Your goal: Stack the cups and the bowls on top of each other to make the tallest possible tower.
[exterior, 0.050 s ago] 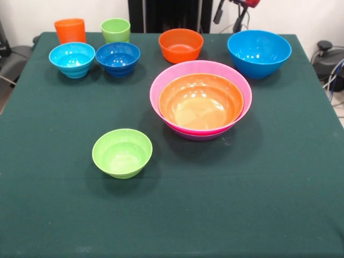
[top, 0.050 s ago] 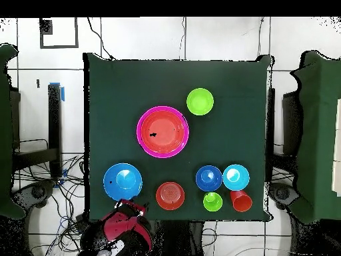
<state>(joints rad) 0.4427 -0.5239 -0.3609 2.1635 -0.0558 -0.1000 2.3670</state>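
Front view: tower [exterior, 0.050 s ago: 200,102] is nested mid-table as a wide base, remaining bowls and cups lined along the far edge for picking; jaws' state cannot be told.

Surface [top, 0.050 s ago: 120,87] dark green. Tower [top, 0.050 s ago: 162,132] near middle: pink rim around orange bowl. Lime-green bowl [top, 0.050 s ago: 200,101] just beside it, apart. Big blue bowl [top, 0.050 s ago: 122,181], small orange bowl [top, 0.050 s ago: 170,195], dark-blue bowl [top, 0.050 s ago: 208,178], light-blue bowl [top, 0.050 s ago: 236,177], green cup [top, 0.050 s ago: 212,201], orange cup [top, 0.050 s ago: 241,200] lined my edge. My arm [top, 0.050 s ago: 123,227] sat off surface.
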